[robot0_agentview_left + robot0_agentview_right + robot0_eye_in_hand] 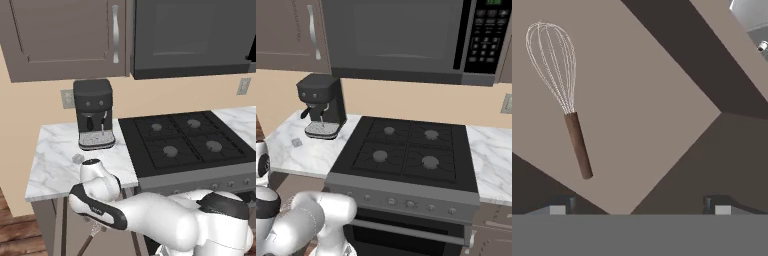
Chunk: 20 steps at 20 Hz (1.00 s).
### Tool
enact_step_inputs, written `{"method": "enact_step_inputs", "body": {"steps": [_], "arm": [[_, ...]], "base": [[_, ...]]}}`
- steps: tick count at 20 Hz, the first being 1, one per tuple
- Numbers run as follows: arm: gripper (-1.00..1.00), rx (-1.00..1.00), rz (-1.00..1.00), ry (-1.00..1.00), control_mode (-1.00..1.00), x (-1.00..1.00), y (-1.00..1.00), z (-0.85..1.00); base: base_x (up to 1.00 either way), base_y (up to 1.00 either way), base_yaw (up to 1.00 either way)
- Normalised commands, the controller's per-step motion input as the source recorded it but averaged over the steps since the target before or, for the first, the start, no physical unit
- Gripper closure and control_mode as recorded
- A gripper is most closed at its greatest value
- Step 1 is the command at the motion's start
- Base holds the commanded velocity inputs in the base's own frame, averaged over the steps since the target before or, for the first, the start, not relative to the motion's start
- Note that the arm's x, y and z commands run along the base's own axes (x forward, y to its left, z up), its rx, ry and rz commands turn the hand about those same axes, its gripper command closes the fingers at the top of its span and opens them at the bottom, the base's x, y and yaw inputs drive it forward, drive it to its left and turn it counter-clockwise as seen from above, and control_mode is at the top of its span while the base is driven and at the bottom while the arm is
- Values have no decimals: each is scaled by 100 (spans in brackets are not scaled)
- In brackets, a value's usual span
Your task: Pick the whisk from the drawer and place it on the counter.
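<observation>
Hand view: whisk flat on drawer floor, unlabelled.

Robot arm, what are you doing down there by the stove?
The robot is reaching down into the open drawer below the marble counter, going after the whisk. The whisk lies flat on the drawer's bottom, untouched. The gripper hovers above it with its fingers spread wide and nothing between them. Up on the counter stands a black coffee machine, beside the black stovetop. Nothing has been picked up yet.
</observation>
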Motion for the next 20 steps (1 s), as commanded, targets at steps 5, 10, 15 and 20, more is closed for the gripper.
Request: {"method": "enact_step_inputs", "body": {"steps": [5, 10, 15, 20], "arm": [[-100, -6, -1, 1, -100, 35, 45, -42], [-100, -4, 0, 0, -100, 23, 39, -48], [-100, 0, 0, 0, -100, 0, 0, -52], [-100, -1, 0, 0, -100, 3, 0, -42]], "base": [[0, 0, 0], [0, 0, 0], [0, 0, 0], [0, 0, 0]]}}
